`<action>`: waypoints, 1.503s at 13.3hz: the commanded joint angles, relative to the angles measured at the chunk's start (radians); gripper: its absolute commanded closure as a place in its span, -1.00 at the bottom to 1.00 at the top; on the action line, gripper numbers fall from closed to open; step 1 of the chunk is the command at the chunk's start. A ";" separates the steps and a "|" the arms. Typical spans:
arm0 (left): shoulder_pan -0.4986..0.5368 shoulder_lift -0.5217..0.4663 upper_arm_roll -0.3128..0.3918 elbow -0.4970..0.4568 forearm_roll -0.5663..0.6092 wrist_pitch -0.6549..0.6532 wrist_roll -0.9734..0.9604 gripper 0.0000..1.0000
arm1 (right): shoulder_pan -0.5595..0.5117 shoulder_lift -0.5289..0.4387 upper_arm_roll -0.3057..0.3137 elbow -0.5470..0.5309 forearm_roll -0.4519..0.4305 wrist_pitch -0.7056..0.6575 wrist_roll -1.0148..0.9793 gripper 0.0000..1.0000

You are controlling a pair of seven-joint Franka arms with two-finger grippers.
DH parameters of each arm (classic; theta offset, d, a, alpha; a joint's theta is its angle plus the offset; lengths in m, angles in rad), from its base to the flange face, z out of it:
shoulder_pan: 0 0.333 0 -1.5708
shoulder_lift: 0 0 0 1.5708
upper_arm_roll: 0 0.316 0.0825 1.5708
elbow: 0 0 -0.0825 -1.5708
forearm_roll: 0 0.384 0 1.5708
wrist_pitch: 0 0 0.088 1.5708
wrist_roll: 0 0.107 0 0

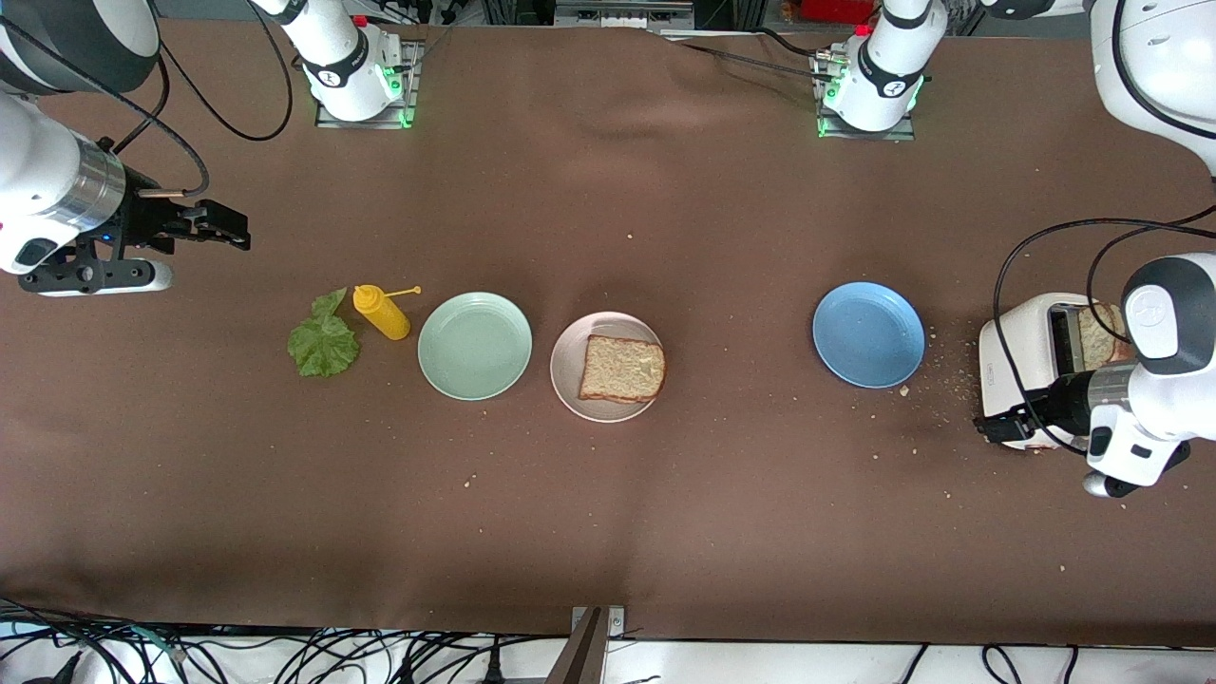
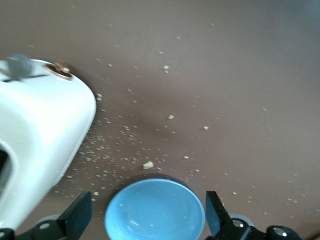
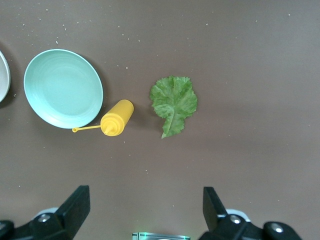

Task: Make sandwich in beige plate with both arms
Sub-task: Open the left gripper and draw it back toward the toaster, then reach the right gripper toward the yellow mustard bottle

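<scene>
One brown bread slice point(image 1: 622, 369) lies on the beige plate point(image 1: 568, 367) at the table's middle. A second slice point(image 1: 1102, 337) stands in the white toaster point(image 1: 1031, 361) at the left arm's end. The green lettuce leaf point(image 1: 324, 339) lies on the cloth toward the right arm's end and also shows in the right wrist view point(image 3: 173, 102). My right gripper point(image 1: 228, 228) hovers open and empty over the cloth near the leaf, as its wrist view point(image 3: 145, 207) shows. My left gripper point(image 1: 996, 427) is open and empty beside the toaster point(image 2: 40, 130), as its wrist view point(image 2: 148, 215) shows.
A yellow mustard bottle point(image 1: 382, 312) lies between the leaf and a mint-green plate point(image 1: 475, 345). A blue plate point(image 1: 868, 334) sits between the beige plate and the toaster and also shows in the left wrist view point(image 2: 155, 210). Crumbs point(image 1: 940, 380) are scattered around the toaster.
</scene>
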 commanded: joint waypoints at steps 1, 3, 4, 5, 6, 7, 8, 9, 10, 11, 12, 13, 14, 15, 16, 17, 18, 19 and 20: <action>0.015 -0.032 -0.014 -0.005 0.085 -0.018 0.000 -1.00 | -0.009 0.014 -0.002 0.034 0.018 -0.014 -0.007 -1.00; 0.044 -0.061 -0.028 -0.016 0.131 -0.024 0.100 -1.00 | -0.003 0.034 -0.004 0.034 0.008 -0.011 0.002 -1.00; 0.070 -0.086 -0.034 -0.025 0.133 -0.027 0.159 -1.00 | -0.003 0.037 -0.002 0.034 0.006 -0.002 -0.002 -1.00; 0.091 -0.128 -0.037 -0.072 0.133 -0.032 0.234 -1.00 | 0.000 0.038 -0.002 0.031 0.006 0.000 -0.007 -1.00; 0.098 -0.182 -0.036 -0.144 0.134 -0.021 0.319 -1.00 | 0.000 0.034 -0.001 0.022 0.008 -0.003 -0.022 -1.00; 0.096 -0.225 -0.034 -0.178 0.139 -0.018 0.366 -1.00 | 0.002 0.029 0.004 0.015 0.008 0.000 -0.051 -1.00; 0.095 -0.266 -0.033 -0.203 0.141 -0.019 0.366 -1.00 | 0.004 0.026 0.005 0.012 0.006 0.003 -0.080 -1.00; 0.093 -0.306 -0.033 -0.209 0.141 -0.032 0.365 -1.00 | 0.004 0.025 0.007 0.006 0.008 0.004 -0.121 -1.00; 0.093 -0.333 -0.033 -0.204 0.141 -0.065 0.365 -1.00 | 0.004 0.023 0.007 0.002 0.009 0.021 -0.187 -1.00; 0.087 -0.360 -0.031 -0.197 0.142 -0.088 0.363 -1.00 | 0.004 0.028 0.005 -0.012 0.011 0.067 -0.236 -0.99; 0.087 -0.383 -0.031 -0.198 0.150 -0.099 0.365 -1.00 | 0.002 0.028 0.002 -0.052 0.018 0.130 -0.310 -0.99; 0.085 -0.400 -0.033 -0.195 0.203 -0.123 0.365 -1.00 | 0.002 0.025 -0.001 -0.085 0.020 0.194 -0.391 -0.98; 0.090 -0.394 -0.039 -0.171 0.250 -0.149 0.365 -1.00 | 0.001 0.026 -0.004 -0.107 0.024 0.239 -0.442 -0.98; 0.093 -0.379 -0.036 -0.127 0.246 -0.177 0.368 -1.00 | 0.000 0.029 -0.005 -0.122 0.055 0.274 -0.482 -0.98; 0.098 -0.361 -0.034 -0.108 0.242 -0.183 0.371 -1.00 | -0.001 0.031 -0.005 -0.148 0.093 0.302 -0.542 -0.98; 0.098 -0.360 -0.033 -0.109 0.243 -0.183 0.371 -1.00 | -0.004 0.031 -0.022 -0.181 0.138 0.331 -0.629 -0.98; 0.096 -0.357 -0.033 -0.112 0.243 -0.183 0.371 -1.00 | -0.004 0.031 -0.060 -0.205 0.190 0.342 -0.710 -0.98; 0.096 -0.350 -0.033 -0.118 0.243 -0.183 0.372 -1.00 | -0.007 0.032 -0.074 -0.228 0.237 0.342 -0.778 -0.98; 0.096 -0.341 -0.033 -0.119 0.243 -0.183 0.374 -1.00 | -0.004 0.034 -0.108 -0.259 0.271 0.346 -0.853 -0.98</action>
